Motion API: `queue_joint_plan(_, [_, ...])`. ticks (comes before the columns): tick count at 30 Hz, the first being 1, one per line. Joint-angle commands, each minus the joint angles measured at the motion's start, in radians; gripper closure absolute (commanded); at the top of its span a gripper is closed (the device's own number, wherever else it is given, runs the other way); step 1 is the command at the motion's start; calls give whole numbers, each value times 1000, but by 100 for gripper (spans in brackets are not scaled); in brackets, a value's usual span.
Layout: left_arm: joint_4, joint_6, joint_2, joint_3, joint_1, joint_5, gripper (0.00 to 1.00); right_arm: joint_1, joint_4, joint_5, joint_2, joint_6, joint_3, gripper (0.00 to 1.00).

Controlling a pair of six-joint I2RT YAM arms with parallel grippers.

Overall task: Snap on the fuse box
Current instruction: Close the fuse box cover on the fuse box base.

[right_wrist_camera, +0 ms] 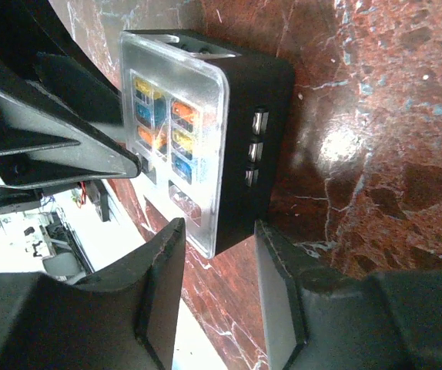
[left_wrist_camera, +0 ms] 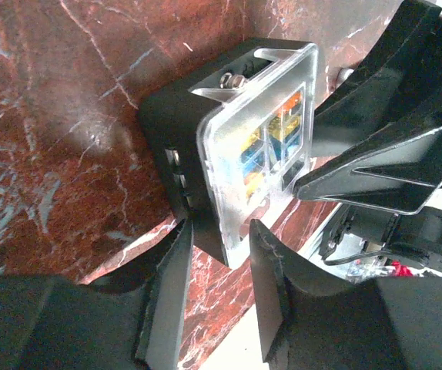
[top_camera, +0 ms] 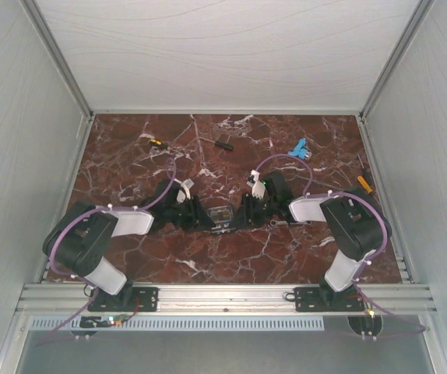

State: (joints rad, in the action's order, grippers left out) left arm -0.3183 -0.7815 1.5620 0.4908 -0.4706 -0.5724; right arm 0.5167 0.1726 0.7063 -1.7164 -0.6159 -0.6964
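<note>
left pincer (left_wrist_camera: pixel 219 231) and right pincer (right_wrist_camera: pixel 219 225) both clench the fuse box (left_wrist_camera: pixel 167 131), coloured fuses (left_wrist_camera: pixel 271 150) under its clear cover (left_wrist_camera: pixel 229 196)

no legible text, labels, numbers or signs anywhere

From overhead the fuse box (top_camera: pixel 221 219) past the left claw (top_camera: pixel 206 221) is too small to read; whether that claw pinches it, unclear

Table (top_camera: pixel 231 257): red-brown marble-pattern top, white veins. Lying on it, as I see it:
- fuse box (top_camera: pixel 220 218), mid-table
- yellow-tipped black tool (top_camera: pixel 155 142), far left
- small black piece (top_camera: pixel 223 143), far centre
- blue part (top_camera: pixel 298 148), far right
- orange-handled tool (top_camera: pixel 364 184), right edge
</note>
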Motion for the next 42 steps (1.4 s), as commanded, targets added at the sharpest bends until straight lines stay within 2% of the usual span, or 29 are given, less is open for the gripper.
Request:
queue_joint_plan(1, [-29, -22, 17, -47, -23, 22, 67, 16, 52, 21, -26, 13, 0, 67])
queue_joint_plan(11, [7, -34, 41, -104, -56, 89, 81, 40, 0, -45, -75, 59, -42, 71])
queue_joint_plan(18, [5, -52, 29, -107, -56, 74, 81, 47, -44, -68, -89, 93, -126, 72])
queue_joint_plan(23, [-155, -148, -23, -105, -69, -8, 74, 13, -76, -81, -64, 127, -193, 69])
queue_joint_plan(26, [-224, -178, -21, -74, -98, -9, 64, 9, -100, -98, -86, 163, -270, 65])
queue_joint_plan(31, [-237, -161, 2, 2, -109, 16, 47, -13, -97, -120, -100, 166, -329, 58])
queue_joint_plan(35, [-131, -121, -69, 11, -107, 86, 33, -27, -113, -165, -26, 173, -274, 52])
queue_joint_plan(38, [-9, -84, -144, -1, -95, 133, 33, -27, -131, -156, 24, 151, -214, 52])
queue_joint_plan(42, [166, -21, -245, -18, -54, 196, 37, -19, -57, -126, 97, 39, -70, 52])
